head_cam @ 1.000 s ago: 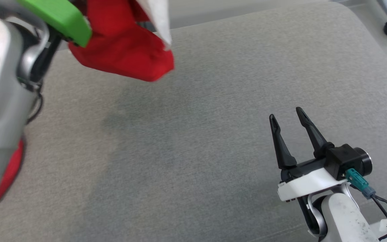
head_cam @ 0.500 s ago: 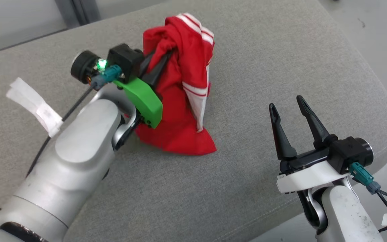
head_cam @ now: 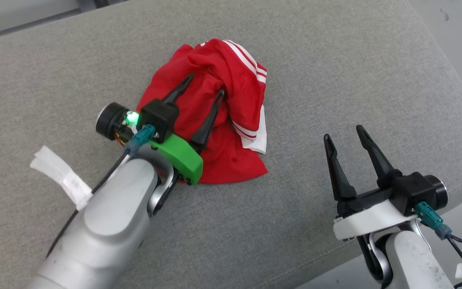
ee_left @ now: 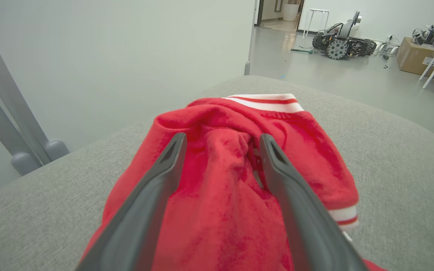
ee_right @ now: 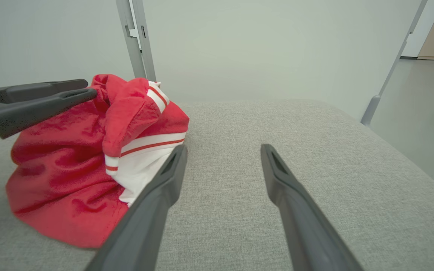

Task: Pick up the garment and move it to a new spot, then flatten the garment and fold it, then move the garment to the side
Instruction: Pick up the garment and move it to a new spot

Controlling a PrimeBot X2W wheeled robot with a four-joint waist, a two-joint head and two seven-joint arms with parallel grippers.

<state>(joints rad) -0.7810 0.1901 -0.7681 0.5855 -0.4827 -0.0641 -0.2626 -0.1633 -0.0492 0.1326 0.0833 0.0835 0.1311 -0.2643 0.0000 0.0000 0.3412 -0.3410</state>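
Surface: a grey upholstered cushion, flat and wide, rounded at its right edge. Pale wall behind. Metal uprights stand at the far side.

Garment: a red fleecy piece with white striped bands, bunched in a heap mid-cushion, slightly left of centre. Judgement: it is light, soft and limp. It will sag and drag when lifted, and the folds will slide over each other. The cushion's weave may grip it a little, so don't count on it sliding flat.

Where to take hold: go for the banded edges, which are thicker and easy to find. Use one on the far right of the heap and one on the near right by the white flap. Grabbing the middle ridge only lifts a lump.

Left gripper: jaws spread wide and lying over the heap, with a ridge of cloth between the fingers, not pinched. You cannot tell whether the tips press in or hover.

Right gripper: jaws wide and empty, over bare cushion to the near right of the garment.

Hidden or unclear:
- The garment type is unclear, as no collar or sleeves can be made out.
- The heap's near-left edge sits under the green bracket.
- The heap's underside is out of sight.
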